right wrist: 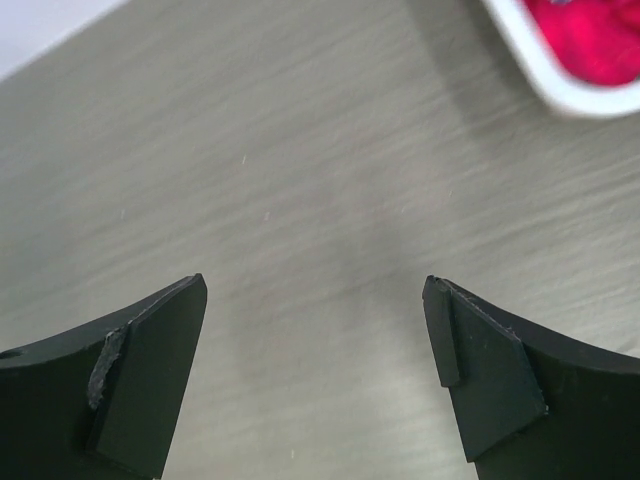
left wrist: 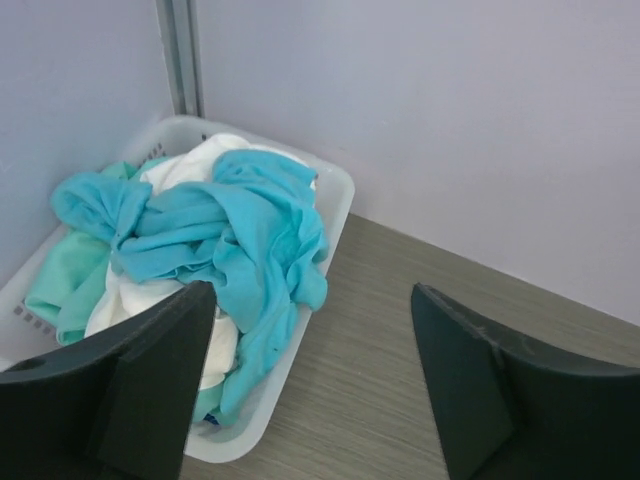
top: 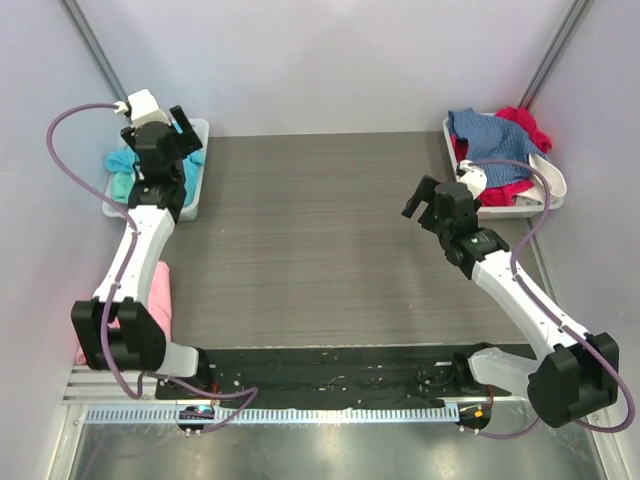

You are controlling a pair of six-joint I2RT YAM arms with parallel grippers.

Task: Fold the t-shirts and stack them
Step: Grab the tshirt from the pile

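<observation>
A bright turquoise t-shirt (left wrist: pixel 235 235) lies crumpled on top of a white one (left wrist: pixel 130 300) and a mint one (left wrist: pixel 62 280) in the pale grey left tray (left wrist: pixel 335 205). In the top view this tray (top: pixel 198 130) is at the far left. My left gripper (left wrist: pixel 310 290) is open and empty, above the tray's right edge; it also shows in the top view (top: pixel 180 128). A denim-blue t-shirt (top: pixel 490 135) and a red one (top: pixel 525 122) fill the right tray (top: pixel 548 200). My right gripper (top: pixel 425 205) is open and empty over bare table, left of that tray. A pink t-shirt (top: pixel 152 300) lies folded at the near left.
The grey wood-grain table (top: pixel 320 240) spreads between the two trays. The right tray's corner (right wrist: pixel 545 85) with red cloth (right wrist: pixel 600 40) shows at the top right of the right wrist view. Walls close in at the back and both sides.
</observation>
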